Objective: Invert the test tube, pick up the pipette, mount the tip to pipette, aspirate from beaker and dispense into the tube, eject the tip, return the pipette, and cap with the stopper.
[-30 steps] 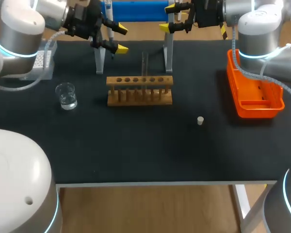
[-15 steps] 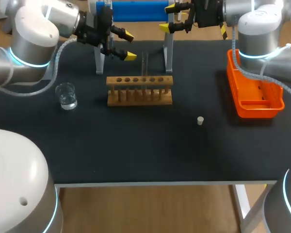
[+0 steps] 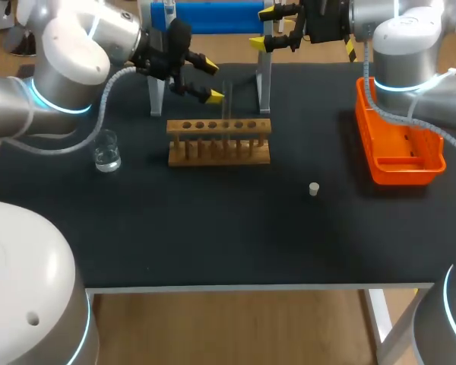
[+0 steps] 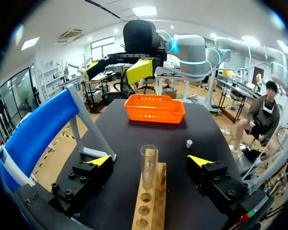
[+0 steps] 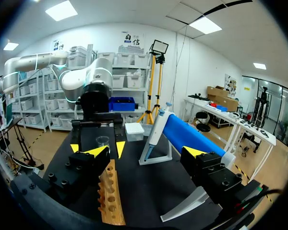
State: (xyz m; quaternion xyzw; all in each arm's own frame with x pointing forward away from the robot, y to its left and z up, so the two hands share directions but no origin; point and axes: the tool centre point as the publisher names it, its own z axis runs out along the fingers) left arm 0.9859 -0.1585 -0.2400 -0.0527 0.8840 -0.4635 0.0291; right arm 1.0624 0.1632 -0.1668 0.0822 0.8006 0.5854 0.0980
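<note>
Fingers of your left gripper (image 3: pixel 212 80) stand wide apart, gripping nothing, with the clear glass test tube (image 4: pixel 149 165) centred just ahead of them, upright in a middle hole of the wooden rack (image 4: pixel 151 205). Your right gripper (image 3: pixel 264 27) is likewise open and empty at the far edge of the black table (image 3: pixel 213 236).

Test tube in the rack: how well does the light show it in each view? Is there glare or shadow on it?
Head view: the test tube is only a faint pale streak against the black table. Left wrist view: it stands out, with light glinting on its rim, no shadow over it. Right wrist view: I cannot make it out above the wooden rack.
</note>
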